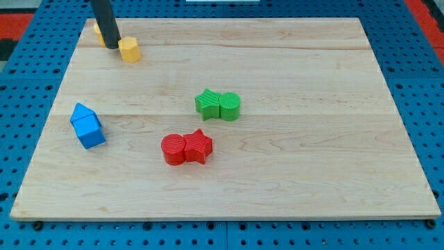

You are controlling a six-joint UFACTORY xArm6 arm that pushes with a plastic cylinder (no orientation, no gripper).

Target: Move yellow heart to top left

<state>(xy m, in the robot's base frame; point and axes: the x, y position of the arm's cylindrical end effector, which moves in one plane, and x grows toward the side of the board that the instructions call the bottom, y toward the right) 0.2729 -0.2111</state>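
Note:
My dark rod comes down at the board's top left, and my tip [112, 46] rests on the wood. A yellow block [130, 50] lies just to the tip's right, touching or nearly touching it. A second yellow block [98, 32] sits behind the rod to the left, close to the top left corner and mostly hidden. I cannot tell from here which of the two is the heart.
A green star [206, 103] touches a green cylinder [230, 106] at the middle. A red cylinder [173, 149] touches a red star [199, 146] below them. Two blue blocks [87, 126] sit together at the left. The wooden board [312, 173] lies on a blue pegboard.

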